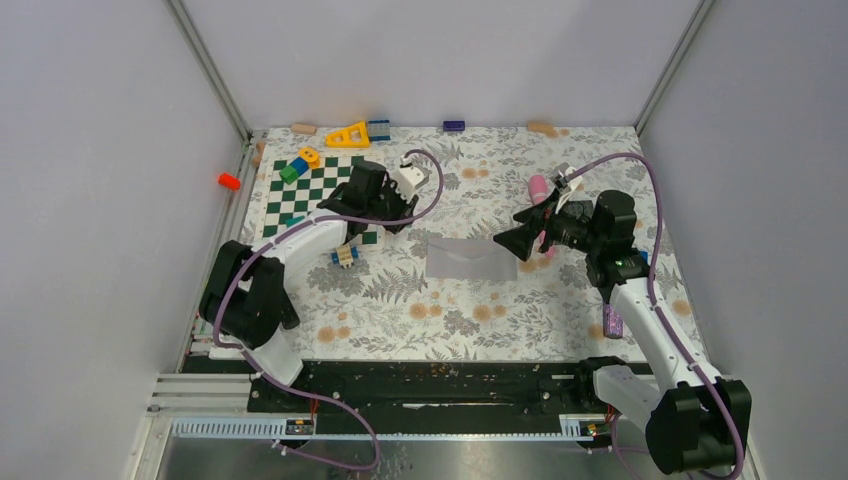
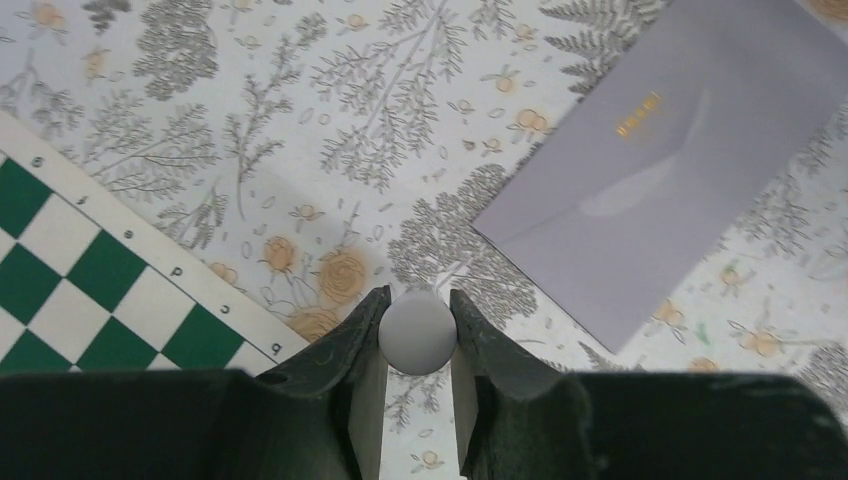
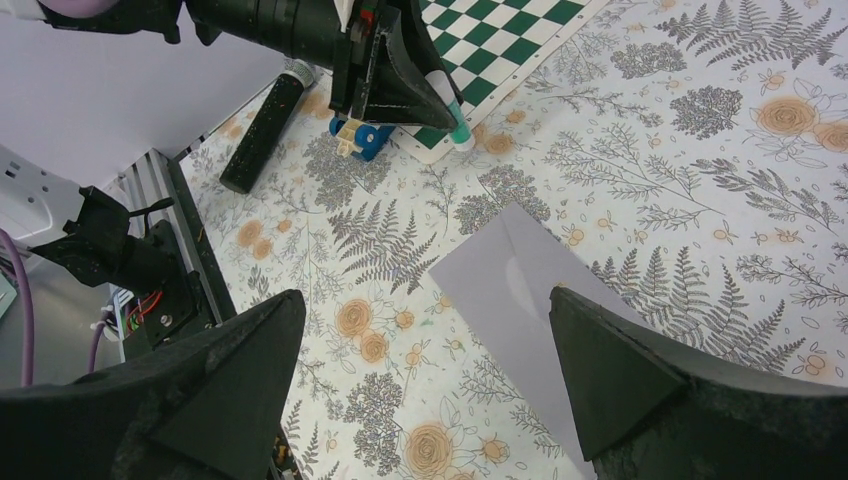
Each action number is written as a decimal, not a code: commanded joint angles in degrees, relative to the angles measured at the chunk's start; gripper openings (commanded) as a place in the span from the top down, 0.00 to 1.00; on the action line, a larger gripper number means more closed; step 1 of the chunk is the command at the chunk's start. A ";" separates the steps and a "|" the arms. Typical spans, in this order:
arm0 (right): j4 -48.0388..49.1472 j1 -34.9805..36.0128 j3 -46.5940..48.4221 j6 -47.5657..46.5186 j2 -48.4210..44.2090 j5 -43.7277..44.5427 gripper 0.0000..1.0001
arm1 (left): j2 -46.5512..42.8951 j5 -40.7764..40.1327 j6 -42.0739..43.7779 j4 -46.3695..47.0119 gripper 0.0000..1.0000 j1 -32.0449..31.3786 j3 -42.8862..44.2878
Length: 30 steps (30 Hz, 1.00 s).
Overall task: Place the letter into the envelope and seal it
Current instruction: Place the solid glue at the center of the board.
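Observation:
The pale grey-lavender envelope lies flat on the floral tablecloth in the middle, with its flap folded down. It also shows in the left wrist view and the right wrist view. No separate letter is in view. My left gripper is left of the envelope, shut on a white stick with a teal end; its round end sits between the fingers. My right gripper hovers open and empty at the envelope's right end.
A green-and-white chessboard lies at the left with coloured blocks on it. A blue-and-yellow toy lies beside it. A pink object and a purple cylinder sit near the right arm. A black cylinder lies near the left arm.

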 commanded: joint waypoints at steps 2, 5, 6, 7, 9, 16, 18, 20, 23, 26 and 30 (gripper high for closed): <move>2.08 -0.10 -0.34 -1.03 -0.21 0.82 0.00 | -0.02 -6.78 -1.57 14.01 0.82 0.31 -3.53; 2.35 -0.19 -0.51 -0.94 -0.09 0.57 0.00 | 0.05 -7.39 -3.56 16.27 0.81 0.40 -4.07; 2.44 -0.21 -0.52 -0.94 -0.10 0.49 0.00 | 0.81 -8.08 -4.07 14.55 0.81 0.33 -2.89; 2.50 -0.21 -0.53 -0.91 -0.04 0.40 0.00 | 1.57 -9.21 -5.51 12.82 0.83 0.31 -1.48; 2.62 -0.30 -0.55 -0.75 -0.09 0.38 0.00 | 1.76 -9.97 -9.32 11.80 0.84 0.64 -1.44; 3.48 -0.38 -0.74 0.43 0.25 -0.46 0.00 | -2.23 -18.91 -14.67 16.51 0.82 -2.56 -9.00; 3.75 -0.47 -0.79 0.60 0.39 -0.66 0.00 | -2.76 -21.51 -14.33 18.13 0.81 -3.52 -10.76; 3.94 -0.43 -0.79 0.77 0.35 -0.76 0.00 | -2.71 -22.95 -14.30 19.49 0.81 -4.09 -11.82; 4.10 -0.47 -0.78 1.11 0.44 -1.01 0.00 | -2.12 -25.58 -14.72 21.22 0.81 -4.81 -12.70; 4.21 -0.48 -0.75 1.31 0.52 -1.26 0.00 | -1.46 -28.29 -14.55 23.16 0.81 -5.78 -13.69; 4.62 -0.48 -0.87 1.61 0.71 -1.70 0.00 | -1.05 -30.42 -14.25 25.55 0.80 -6.62 -14.94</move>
